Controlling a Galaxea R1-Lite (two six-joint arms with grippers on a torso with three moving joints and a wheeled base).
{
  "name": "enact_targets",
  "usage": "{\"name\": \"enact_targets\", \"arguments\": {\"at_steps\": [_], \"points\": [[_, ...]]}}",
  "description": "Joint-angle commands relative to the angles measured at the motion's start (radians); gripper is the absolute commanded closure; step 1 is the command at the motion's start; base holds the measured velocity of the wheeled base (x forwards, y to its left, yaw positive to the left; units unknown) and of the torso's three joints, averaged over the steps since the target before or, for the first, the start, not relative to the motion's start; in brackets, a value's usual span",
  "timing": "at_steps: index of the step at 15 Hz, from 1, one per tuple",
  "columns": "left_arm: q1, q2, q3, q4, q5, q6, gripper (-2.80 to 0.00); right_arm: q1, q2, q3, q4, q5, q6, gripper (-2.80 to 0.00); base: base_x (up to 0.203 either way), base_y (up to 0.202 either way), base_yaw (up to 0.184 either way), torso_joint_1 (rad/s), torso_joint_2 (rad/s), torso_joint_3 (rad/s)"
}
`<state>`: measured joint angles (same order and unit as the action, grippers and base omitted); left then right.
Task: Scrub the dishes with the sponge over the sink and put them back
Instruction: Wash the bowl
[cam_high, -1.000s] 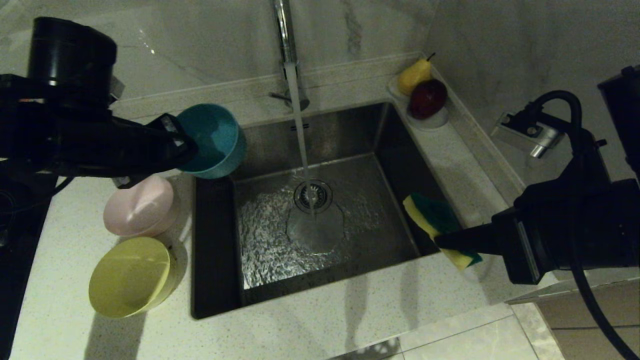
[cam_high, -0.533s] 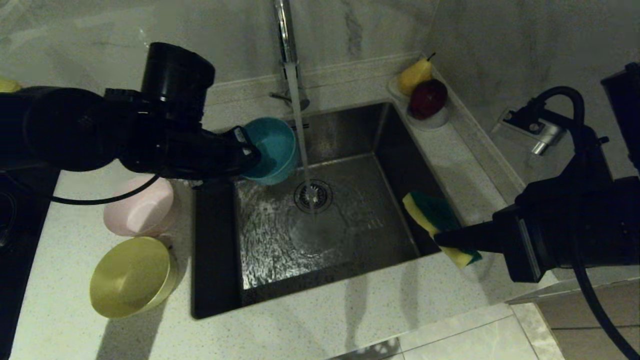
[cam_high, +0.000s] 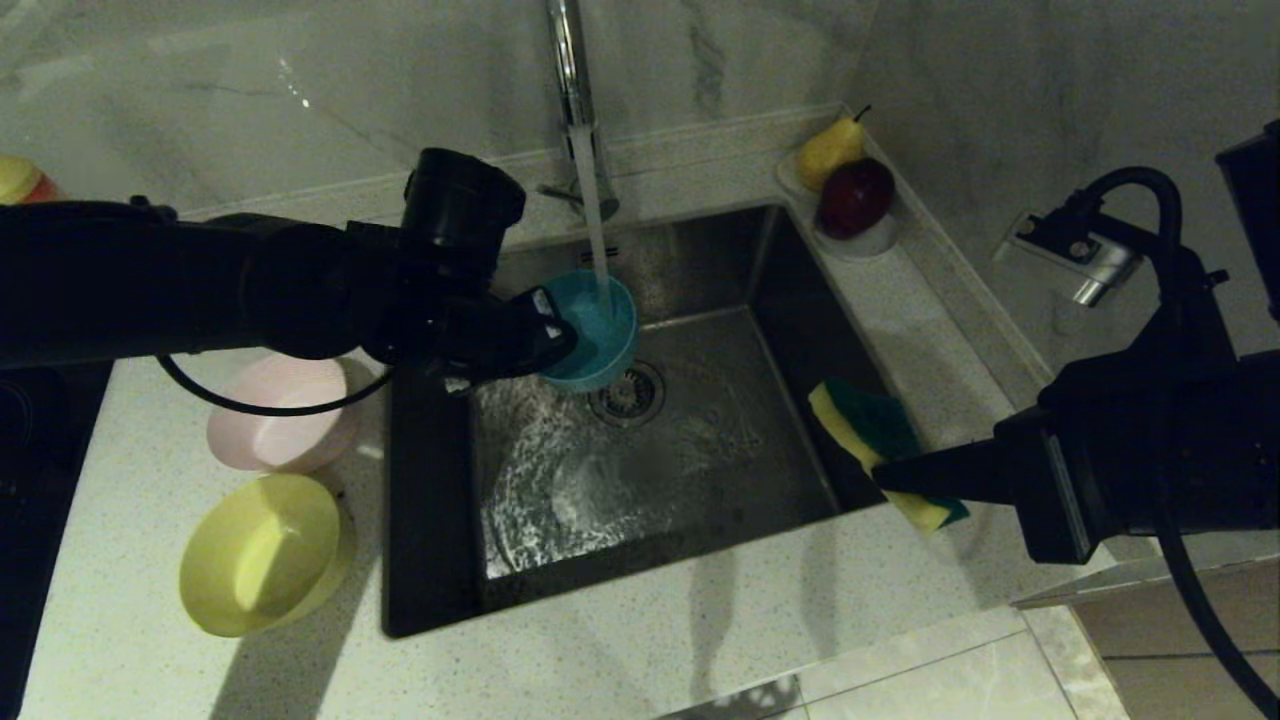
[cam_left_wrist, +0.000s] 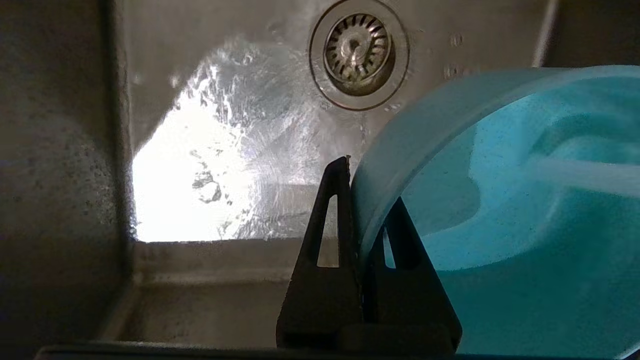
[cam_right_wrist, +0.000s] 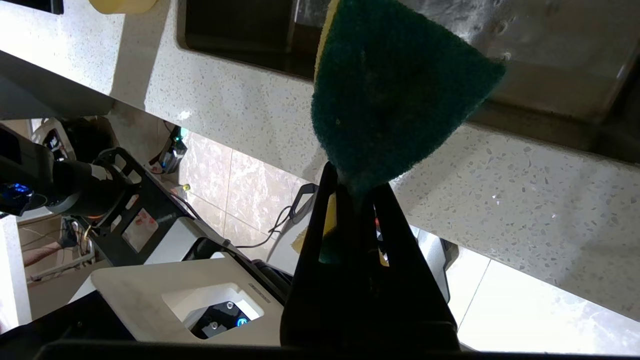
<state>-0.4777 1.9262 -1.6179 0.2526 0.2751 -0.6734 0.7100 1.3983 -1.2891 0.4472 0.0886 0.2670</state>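
My left gripper (cam_high: 560, 345) is shut on the rim of the light blue bowl (cam_high: 595, 330), one finger inside and one outside (cam_left_wrist: 360, 200). The bowl (cam_left_wrist: 500, 210) hangs tilted over the steel sink (cam_high: 700, 440), just above the drain, and the faucet's water stream runs into it. My right gripper (cam_high: 890, 478) is shut on the green-and-yellow sponge (cam_high: 875, 435), held above the sink's right edge; the sponge (cam_right_wrist: 395, 95) sticks out past the fingertips. The pink bowl (cam_high: 285, 415) and the yellow bowl (cam_high: 260, 555) sit on the counter left of the sink.
The chrome faucet (cam_high: 570, 70) runs at the back of the sink. A white dish (cam_high: 870, 240) with a pear and a dark red fruit stands at the back right corner. Speckled counter (cam_high: 640, 640) runs along the front; a tiled floor lies beyond its edge.
My left arm has swung right from above the counter's edge to over the sink, carrying the blue bowl under the water stream. The right arm and sponge stay still.
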Motion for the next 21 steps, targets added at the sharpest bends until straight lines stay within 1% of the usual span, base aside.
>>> {"name": "enact_targets", "arguments": {"at_steps": [1,3,12,15,17,18,19,20,21], "points": [[-0.001,0.031,-0.007,0.002,0.0,-0.013,0.0,0.0,0.004,0.0,0.002,0.001,0.001,0.0,0.0,0.0,0.0,0.0,0.0,0.0],[-0.001,0.029,0.0,0.002,-0.001,-0.031,0.0,0.0,0.004,0.001,0.002,0.0,0.003,0.0,0.0,0.0,0.0,0.0,0.0,0.0],[-0.009,-0.003,0.041,0.002,0.003,-0.044,0.0,0.0,0.004,0.005,0.003,0.002,0.004,0.0,0.0,0.0,0.0,0.0,0.0,0.0],[-0.009,-0.067,0.06,0.003,0.006,-0.039,0.0,0.0,-0.001,0.014,0.007,0.002,0.006,0.0,0.0,0.0,0.0,0.0,0.0,0.0],[-0.007,-0.129,0.071,0.003,0.034,-0.021,0.0,0.0,-0.011,0.013,0.008,0.0,0.005,0.0,0.0,0.0,0.0,0.0,0.0,0.0],[-0.006,-0.16,0.082,-0.01,0.068,-0.013,0.0,0.0,-0.015,0.013,0.01,0.0,0.006,0.0,0.0,0.0,0.0,0.0,0.0,0.0],[-0.005,-0.189,0.105,-0.053,0.109,0.002,0.0,0.0,-0.015,0.013,0.008,0.0,0.006,0.0,0.0,0.0,0.0,0.0,0.0,0.0],[-0.003,-0.22,0.153,-0.116,0.138,0.036,0.0,0.0,-0.013,0.013,0.01,0.0,0.007,0.0,0.0,0.0,0.0,0.0,0.0,0.0],[0.001,-0.253,0.207,-0.194,0.15,0.081,0.0,0.0,-0.016,0.013,0.01,0.0,0.008,0.0,0.0,0.0,0.0,0.0,0.0,0.0]]}}
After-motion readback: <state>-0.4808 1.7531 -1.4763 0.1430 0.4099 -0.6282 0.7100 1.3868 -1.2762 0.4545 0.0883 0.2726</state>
